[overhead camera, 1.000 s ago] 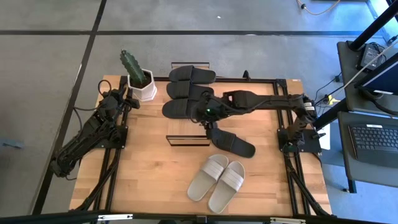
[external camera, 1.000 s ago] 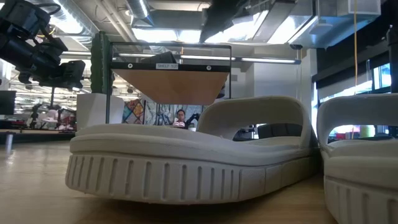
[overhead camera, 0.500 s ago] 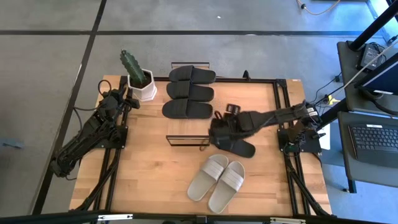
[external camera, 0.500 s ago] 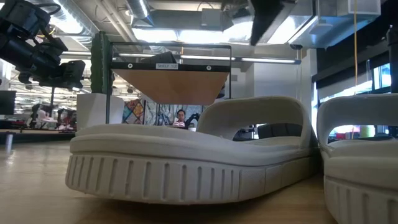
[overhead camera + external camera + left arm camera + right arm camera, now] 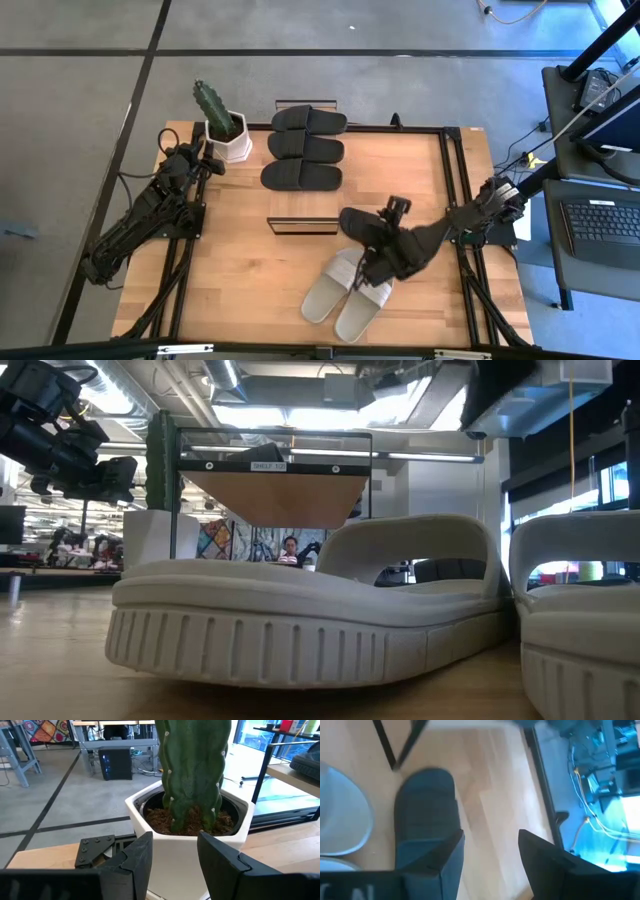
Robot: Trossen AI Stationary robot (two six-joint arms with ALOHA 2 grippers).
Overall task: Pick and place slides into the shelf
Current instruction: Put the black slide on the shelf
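From above, the right gripper (image 5: 372, 262) is seen stretched well above the desk (image 5: 240, 270), over a black slide (image 5: 358, 226) beside the grey pair (image 5: 345, 290); three black slides (image 5: 302, 148) are lined up on the shelf (image 5: 300, 224). In its wrist view, the fingers (image 5: 445, 852) are spread, nothing held. The left gripper (image 5: 172, 852) is parked at the cactus pot (image 5: 195, 832), fingers apart.

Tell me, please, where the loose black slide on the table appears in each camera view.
High view: the black slide lies mid-table, partly under the right gripper.
Low view: partly seen through the grey slide's strap opening.
Left wrist view: not in it.
Right wrist view: the black slide lies ahead of the fingers.
Shared landmark: the grey-beige slides, beside it in the high view and at the right wrist view's edge.
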